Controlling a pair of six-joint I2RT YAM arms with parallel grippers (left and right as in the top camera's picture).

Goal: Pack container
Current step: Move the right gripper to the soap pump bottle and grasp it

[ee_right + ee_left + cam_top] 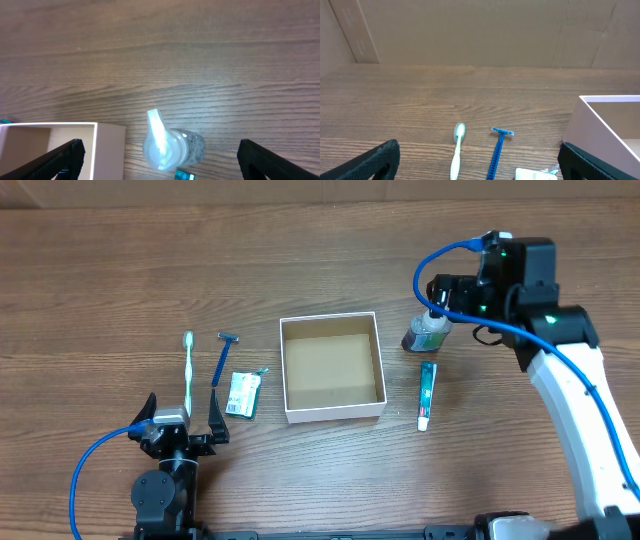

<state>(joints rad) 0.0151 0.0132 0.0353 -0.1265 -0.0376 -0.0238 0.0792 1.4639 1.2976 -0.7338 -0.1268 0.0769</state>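
The container (333,413), a white-walled square box with a brown inside, stands empty mid-table; its wall shows in the left wrist view (600,130) and the right wrist view (107,145). A clear pump bottle (427,334) stands to its right, seen from above in the right wrist view (170,147). My right gripper (443,296) is open above the bottle, fingers wide on either side (160,160). A toothpaste tube (427,395) lies below the bottle. A toothbrush (187,375), a blue razor (222,360) and a green-white packet (243,394) lie left of the container. My left gripper (182,423) is open and empty near them (479,162).
The toothbrush (457,152), razor (497,150) and packet corner (536,174) lie between the left fingers. A cardboard wall (480,30) stands behind the table. Blue cables run along both arms.
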